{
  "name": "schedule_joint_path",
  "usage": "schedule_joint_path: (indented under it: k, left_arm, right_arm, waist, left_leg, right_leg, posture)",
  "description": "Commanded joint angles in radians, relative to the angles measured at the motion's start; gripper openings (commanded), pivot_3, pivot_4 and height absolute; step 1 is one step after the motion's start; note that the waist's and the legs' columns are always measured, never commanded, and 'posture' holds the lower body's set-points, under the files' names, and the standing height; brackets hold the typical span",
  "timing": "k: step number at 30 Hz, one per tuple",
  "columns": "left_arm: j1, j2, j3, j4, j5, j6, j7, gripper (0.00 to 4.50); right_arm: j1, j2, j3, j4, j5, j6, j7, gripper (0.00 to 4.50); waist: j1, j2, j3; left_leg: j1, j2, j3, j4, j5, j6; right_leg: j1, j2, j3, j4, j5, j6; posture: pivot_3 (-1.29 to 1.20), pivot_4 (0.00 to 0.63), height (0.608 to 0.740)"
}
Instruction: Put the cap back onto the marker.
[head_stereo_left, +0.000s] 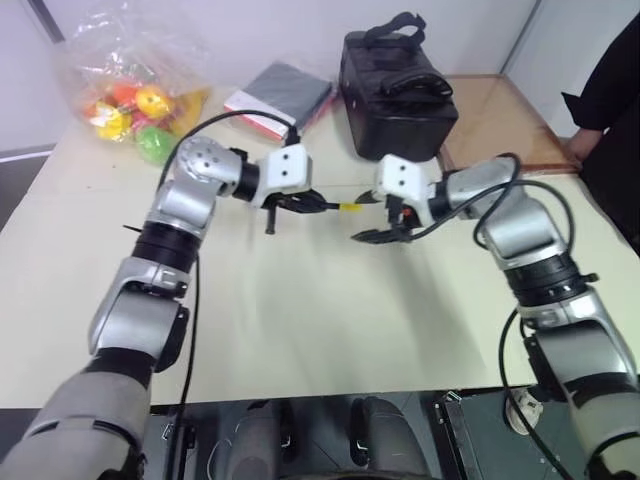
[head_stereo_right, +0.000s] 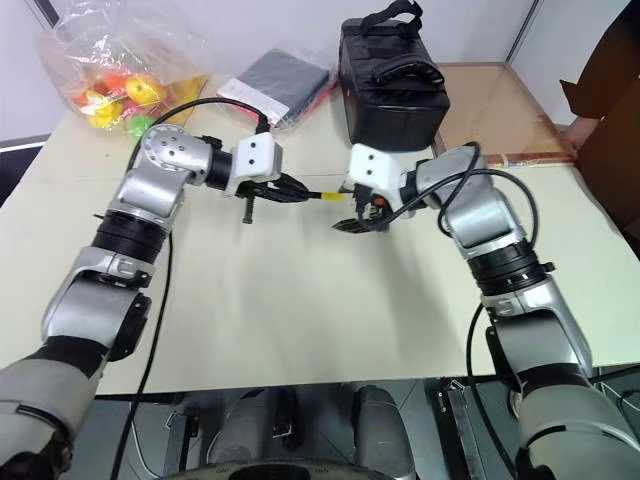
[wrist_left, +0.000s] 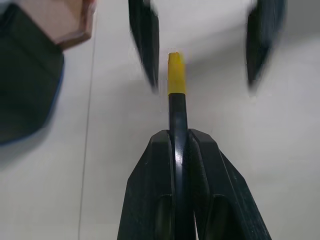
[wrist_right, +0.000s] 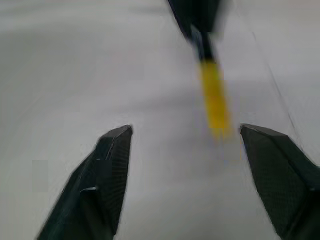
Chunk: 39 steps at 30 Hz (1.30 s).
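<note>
Left gripper (wrist_left: 181, 150): clamped tight on the marker (wrist_left: 177, 112), whose black shaft runs out past its fingertips toward the right gripper.
Cap (wrist_left: 175, 74): yellow, seated on the marker's far end, well beyond the left fingertips.
Right gripper (wrist_right: 185, 135): jaws spread wide, holding nothing; the cap sits ahead of them, nearer one finger, not touching either.
Left wrist view: adds the right gripper's open fingers beyond the left gripper.
Head views: add a black bag (head_stereo_left: 393, 85) on the table (head_stereo_left: 300, 320) behind both grippers.

one marker (head_stereo_left: 325, 206), one cap (head_stereo_left: 349, 206), two grippers, one bag (head_stereo_left: 395, 85)
</note>
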Motion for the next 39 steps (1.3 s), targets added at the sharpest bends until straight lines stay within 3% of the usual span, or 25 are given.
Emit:
schedule_joint_path:
  k: [1,5,9,14,16,19,27,28,35,39]
  left_arm:
    - [0.049,0.067,0.046,-0.089,-0.050,0.051,-0.007,0.00]
    - [0.167,0.161,0.103,-0.213,-0.118,0.167,-0.004,0.00]
    - [0.300,0.184,0.218,-0.359,-0.200,0.306,0.121,0.00]
    - [0.480,0.120,0.348,-0.579,-0.270,0.493,0.364,0.00]
    - [0.645,0.026,0.414,-0.705,-0.232,0.535,0.573,0.00]
    - [0.766,-0.070,0.465,-0.794,-0.190,0.548,0.777,0.00]
    - [0.908,-0.146,0.496,-0.836,-0.203,0.491,0.948,0.00]
    - [0.920,-0.150,0.489,-0.836,-0.207,0.473,0.948,0.96]
    - [0.902,-0.172,0.499,-0.809,-0.244,0.434,0.983,4.34]
    - [0.829,-0.143,0.589,-0.838,-0.338,0.453,1.001,4.34]
  right_arm:
    - [-0.008,-0.051,-0.119,-0.022,0.037,0.011,-0.058,3.33]
    - [0.036,-0.087,-0.228,-0.011,0.050,0.022,-0.170,3.33]
    - [0.147,-0.102,-0.314,-0.044,0.053,0.040,-0.284,3.33]
    - [0.292,-0.063,-0.411,-0.130,0.088,0.088,-0.418,3.33]
    - [0.348,-0.001,-0.455,-0.163,0.117,0.116,-0.501,3.33]
    - [0.382,0.044,-0.458,-0.179,0.123,0.118,-0.564,3.33]
    - [0.398,0.104,-0.416,-0.155,0.114,0.061,-0.650,3.33]
    - [0.395,0.104,-0.408,-0.146,0.114,0.052,-0.648,3.40]
    - [0.359,0.084,-0.383,-0.054,0.102,-0.025,-0.650,3.40]
    - [0.343,0.071,-0.404,-0.003,0.095,-0.079,-0.681,3.40]
  waist:
    - [-0.001,0.000,0.000]
    - [-0.001,0.000,0.000]
    - [0.004,0.000,0.000]
    - [0.002,0.000,0.000]
    - [-0.003,0.001,-0.001]
    - [-0.004,0.000,-0.001]
    - [0.005,0.000,-0.001]
    - [0.003,0.000,-0.001]
    - [0.002,0.000,-0.001]
    - [0.002,0.000,-0.001]
  left_leg:
    - [0.000,0.000,0.000,0.000,0.000,0.000]
    - [0.000,0.001,0.000,-0.001,0.000,0.000]
    - [0.000,0.001,0.000,0.000,0.000,0.000]
    - [0.000,0.000,-0.001,0.000,0.000,0.000]
    - [0.002,0.000,-0.001,-0.001,0.000,0.000]
    - [0.004,0.000,0.000,-0.002,0.000,0.000]
    - [0.004,-0.001,-0.002,-0.001,-0.001,0.001]
    - [0.004,-0.001,-0.002,-0.002,-0.001,0.001]
    - [0.004,-0.001,-0.002,-0.002,-0.001,0.002]
    - [0.004,-0.001,-0.002,-0.002,-0.001,0.002]
  right_leg:
    - [0.000,0.000,0.000,0.000,0.000,0.000]
    - [-0.001,0.000,0.000,0.000,0.000,0.000]
    - [0.000,0.000,0.000,0.000,0.000,0.000]
    - [0.001,-0.002,0.000,0.000,0.000,0.000]
    - [0.001,-0.002,0.000,0.000,0.000,0.000]
    - [0.003,-0.002,0.001,-0.001,-0.001,0.001]
    - [0.004,-0.003,0.000,0.000,-0.001,0.001]
    - [0.004,-0.003,0.000,0.000,-0.001,0.001]
    - [0.004,-0.003,0.000,0.000,-0.001,0.001]
    - [0.003,-0.003,0.000,0.000,0.000,0.001]
  posture:
    - [0.00,0.150,0.740]
    - [0.00,0.150,0.740]
    - [0.00,0.150,0.740]
    - [0.00,0.150,0.740]
    - [0.00,0.150,0.740]
    - [0.00,0.150,0.740]
    - [0.00,0.150,0.740]
    - [0.00,0.150,0.740]
    - [0.00,0.150,0.740]
    - [0.00,0.150,0.740]
